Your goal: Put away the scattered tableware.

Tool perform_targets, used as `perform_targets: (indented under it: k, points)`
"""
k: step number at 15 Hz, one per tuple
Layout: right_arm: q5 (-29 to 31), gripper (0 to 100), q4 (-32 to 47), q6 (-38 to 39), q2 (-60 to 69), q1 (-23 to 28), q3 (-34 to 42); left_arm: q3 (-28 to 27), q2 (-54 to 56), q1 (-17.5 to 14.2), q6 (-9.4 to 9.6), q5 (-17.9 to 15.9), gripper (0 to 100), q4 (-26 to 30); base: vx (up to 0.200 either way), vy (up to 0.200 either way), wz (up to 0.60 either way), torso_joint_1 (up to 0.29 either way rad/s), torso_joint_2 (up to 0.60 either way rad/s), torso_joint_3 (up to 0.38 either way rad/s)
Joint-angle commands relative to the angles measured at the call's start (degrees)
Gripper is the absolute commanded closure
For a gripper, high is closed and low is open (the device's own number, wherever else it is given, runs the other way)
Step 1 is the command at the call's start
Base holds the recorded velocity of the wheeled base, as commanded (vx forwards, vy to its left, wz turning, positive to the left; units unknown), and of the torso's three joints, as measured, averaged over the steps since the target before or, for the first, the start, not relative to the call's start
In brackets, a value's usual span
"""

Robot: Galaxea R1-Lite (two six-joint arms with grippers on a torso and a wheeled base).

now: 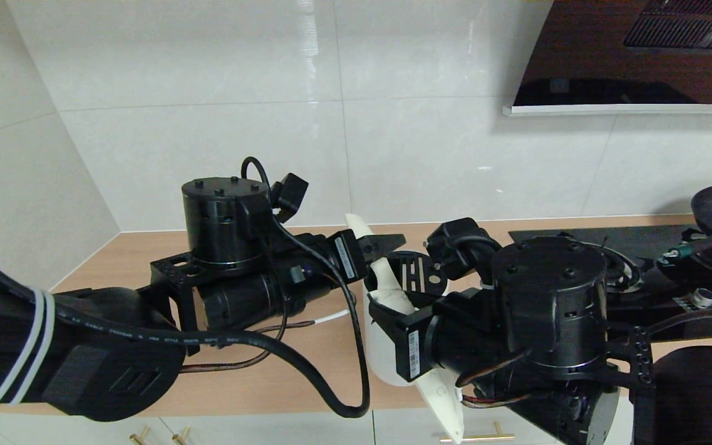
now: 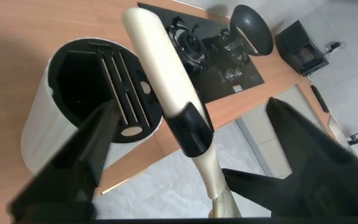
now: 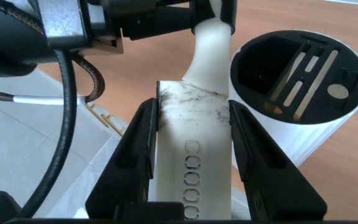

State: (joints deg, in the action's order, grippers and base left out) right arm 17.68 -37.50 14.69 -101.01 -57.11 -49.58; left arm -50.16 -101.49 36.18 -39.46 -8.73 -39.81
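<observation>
Knife (image 1: 388, 281): blade clamped in right gripper (image 3: 192, 118), handle between left gripper's (image 2: 191, 109) parted fingers, above holder (image 1: 381, 358) at counter's (image 1: 115, 259) front edge; best tipped upright over a compartment before lowering.

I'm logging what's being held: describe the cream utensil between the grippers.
The cream utensil looks plastic: a rounded handle with a black band, widening into a flat, scuffed blade with a row of small holes. The right gripper is shut on the blade, holding it tilted next to the white holder; the left gripper, open, flanks the handle.
</observation>
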Motion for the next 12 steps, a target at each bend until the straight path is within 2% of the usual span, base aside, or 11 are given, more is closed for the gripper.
perform_targets:
  k: [1, 12]
  points:
    - [0.0, 100, 0.0, 0.0, -0.2, 0.1, 0.0, 0.0, 0.1, 0.0, 0.0, -0.1, 100, 0.0, 0.0, 0.0, 0.0, 0.0, 0.0, 0.0]
    - [1.2, 100, -1.7, 0.0, -0.1, 0.3, 0.1, 0.0, 0.0, 0.2, -0.09, -0.1, 100, 0.0, 0.0, 0.0, 0.0, 0.0, 0.0, 0.0]
